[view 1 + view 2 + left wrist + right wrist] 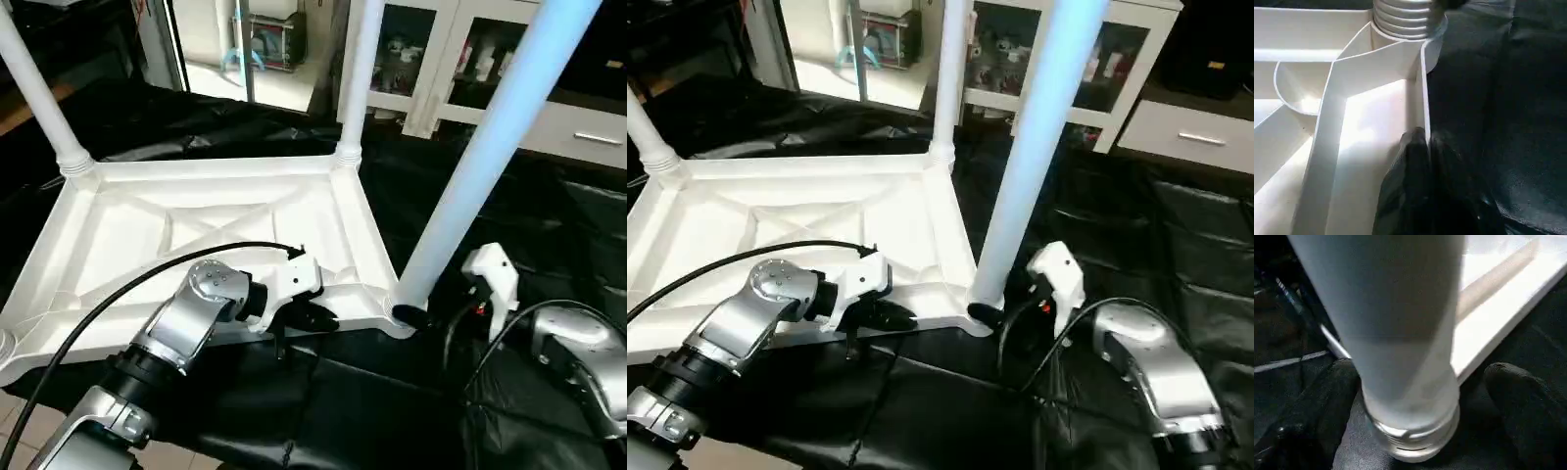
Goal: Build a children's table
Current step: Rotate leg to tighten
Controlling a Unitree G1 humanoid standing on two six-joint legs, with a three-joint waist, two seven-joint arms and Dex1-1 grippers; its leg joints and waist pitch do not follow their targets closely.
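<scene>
the top (206, 230) lies upside down on a black cloth (392, 411), its ribbed, x-braced underside facing up. it sits left of centre in the scene, with its long near edge running toward the robot's left and its right end close to the middle.

three legs stand up from its corner sockets. the far left leg (39, 103) rises from the far left corner, and the far right leg (358, 73) from the far right corner; both show ribbed collars at the socket. the near right leg (495, 147) rises from the near right corner, and its base sits in the socket (404, 311), so it stands straight like the other two. in the right wrist view its threaded end (1415, 440) shows just above the cloth beside the top's rim.

the left gripper (312, 315) is at the near rim of the top, a little left of the near right corner. the left wrist view shows its black fingers (1418, 161) pressed together on either side of the thin rim wall, clamped on the top.

the right gripper (1004, 318) is at the base of the near right leg. in the right wrist view its two fingers (1520, 396) stand spread, one on each side of the leg, with gaps between them and the tube, so it is not squeezing it.

a white cabinet (460, 73) with glass doors stands at the far right, behind the cloth. a black cable (118, 284) runs along the left forearm.
</scene>
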